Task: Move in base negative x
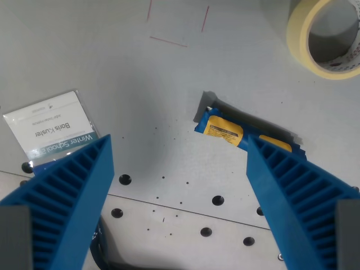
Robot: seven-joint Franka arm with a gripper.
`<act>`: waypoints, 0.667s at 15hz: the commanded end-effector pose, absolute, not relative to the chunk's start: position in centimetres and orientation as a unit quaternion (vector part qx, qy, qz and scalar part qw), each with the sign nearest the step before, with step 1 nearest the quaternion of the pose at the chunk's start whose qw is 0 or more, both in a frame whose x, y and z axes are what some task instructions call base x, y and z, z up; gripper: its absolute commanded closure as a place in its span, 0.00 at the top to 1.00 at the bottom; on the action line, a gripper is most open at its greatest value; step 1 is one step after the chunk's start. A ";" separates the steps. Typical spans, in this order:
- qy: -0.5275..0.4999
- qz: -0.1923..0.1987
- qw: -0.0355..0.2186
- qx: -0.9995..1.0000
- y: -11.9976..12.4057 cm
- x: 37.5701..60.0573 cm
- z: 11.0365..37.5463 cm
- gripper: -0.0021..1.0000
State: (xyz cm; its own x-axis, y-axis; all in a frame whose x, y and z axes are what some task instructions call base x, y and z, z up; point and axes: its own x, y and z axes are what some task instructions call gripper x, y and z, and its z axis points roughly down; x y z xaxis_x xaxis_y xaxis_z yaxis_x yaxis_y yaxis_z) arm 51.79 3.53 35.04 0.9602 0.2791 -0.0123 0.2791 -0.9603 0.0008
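Observation:
My gripper (179, 147) is open, its two blue ribbed fingers (70, 191) spread wide at the bottom of the wrist view, with nothing between them. It hangs above a grey table (169, 84). A small blue and yellow packet (225, 130) lies on the table just inside the finger on the wrist view's right, which covers its far end.
A name badge card (50, 122) lies at the wrist view's left, partly behind the left finger. A roll of yellowish masking tape (326, 36) stands at the upper right. Thin red marks (169, 40) are drawn at the top. A plate with several dark holes (217, 200) lies along the bottom.

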 end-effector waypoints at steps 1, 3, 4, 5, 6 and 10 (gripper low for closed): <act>0.141 -0.004 0.001 0.990 3.7 51.2 35.2 1.00; 0.141 -0.004 0.001 0.990 3.9 50.1 35.2 1.00; 0.141 -0.004 0.001 0.990 4.0 49.5 35.2 1.00; 0.141 -0.004 0.001 0.990 4.2 49.0 35.2 1.00; 0.141 -0.004 0.001 0.990 4.3 48.4 35.1 1.00; 0.141 -0.004 0.001 0.990 4.8 46.2 34.9 1.00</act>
